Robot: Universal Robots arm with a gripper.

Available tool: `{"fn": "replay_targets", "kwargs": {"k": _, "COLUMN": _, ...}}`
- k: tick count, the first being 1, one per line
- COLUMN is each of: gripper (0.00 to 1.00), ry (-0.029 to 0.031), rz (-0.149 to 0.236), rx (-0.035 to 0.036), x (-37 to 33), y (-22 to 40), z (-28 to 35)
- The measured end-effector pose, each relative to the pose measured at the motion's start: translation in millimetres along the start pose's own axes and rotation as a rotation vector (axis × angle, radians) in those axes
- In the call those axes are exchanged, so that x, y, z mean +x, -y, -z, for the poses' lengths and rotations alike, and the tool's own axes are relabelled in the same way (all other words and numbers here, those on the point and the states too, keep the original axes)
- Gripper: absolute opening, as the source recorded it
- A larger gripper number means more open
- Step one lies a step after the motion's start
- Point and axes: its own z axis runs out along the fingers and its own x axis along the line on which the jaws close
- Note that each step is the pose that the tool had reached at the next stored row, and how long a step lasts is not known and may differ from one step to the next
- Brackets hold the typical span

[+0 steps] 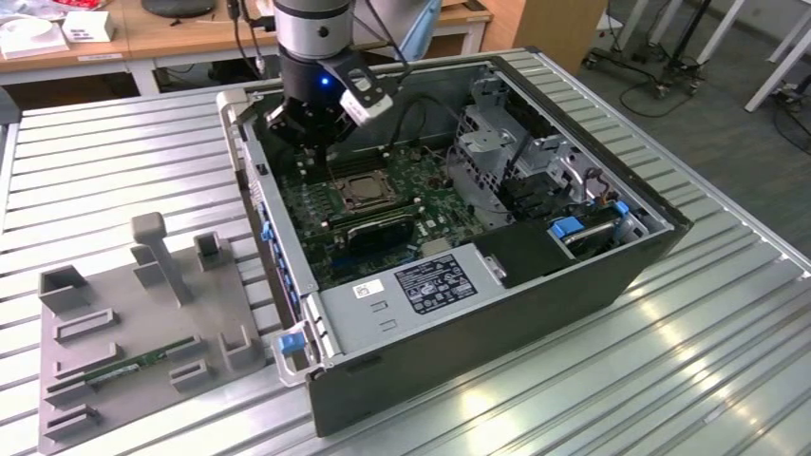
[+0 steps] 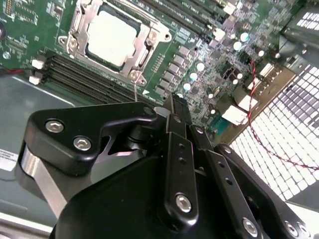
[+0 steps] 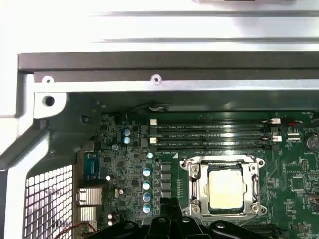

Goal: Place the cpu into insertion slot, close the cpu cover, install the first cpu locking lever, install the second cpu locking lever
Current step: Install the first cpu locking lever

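Note:
The cpu (image 3: 225, 186) (image 2: 110, 36) lies flat in the insertion slot (image 1: 359, 193) on the green motherboard. The silver cpu cover (image 3: 198, 188) (image 2: 144, 46) is down, framing the chip through its window. Beside one corner of the socket a thin metal lever rod (image 2: 135, 92) sticks up. My gripper (image 2: 174, 105) (image 1: 311, 133) hovers inside the open computer case, above the board and a little off the socket toward the case's back wall. Its fingers are shut together with nothing between them. Its dark tip (image 3: 169, 205) shows next to the socket in the first wrist view.
Black memory slots (image 3: 209, 134) run along one side of the socket. A long black block (image 1: 380, 233) and the power supply (image 1: 412, 283) lie toward the case front. A drive cage (image 1: 488, 142) stands at the exterior view's right. A grey fixture plate (image 1: 127, 323) rests on the table at the left.

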Motion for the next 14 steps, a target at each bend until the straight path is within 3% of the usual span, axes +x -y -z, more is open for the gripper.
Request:
{"fn": "replay_targets", "kwargs": {"k": 6, "gripper": 0.11, "ry": -0.0007, "rz": 0.0, "rx": -0.0234, "x": 0.3, "y": -0.9, "z": -1.1}}
{"fn": "replay_targets", "kwargs": {"k": 11, "gripper": 0.11, "ry": -0.0023, "rz": -0.002, "rx": -0.0746, "x": 0.5, "y": -0.9, "z": -2.8}}
{"fn": "replay_targets", "kwargs": {"k": 13, "gripper": 0.11, "ry": -0.0029, "rz": -0.001, "rx": -0.0893, "x": 0.8, "y": -0.8, "z": -4.0}}
{"fn": "replay_targets", "kwargs": {"k": 14, "gripper": 0.11, "ry": -0.003, "rz": -0.001, "rx": -0.0934, "x": 1.1, "y": -0.8, "z": -4.8}}
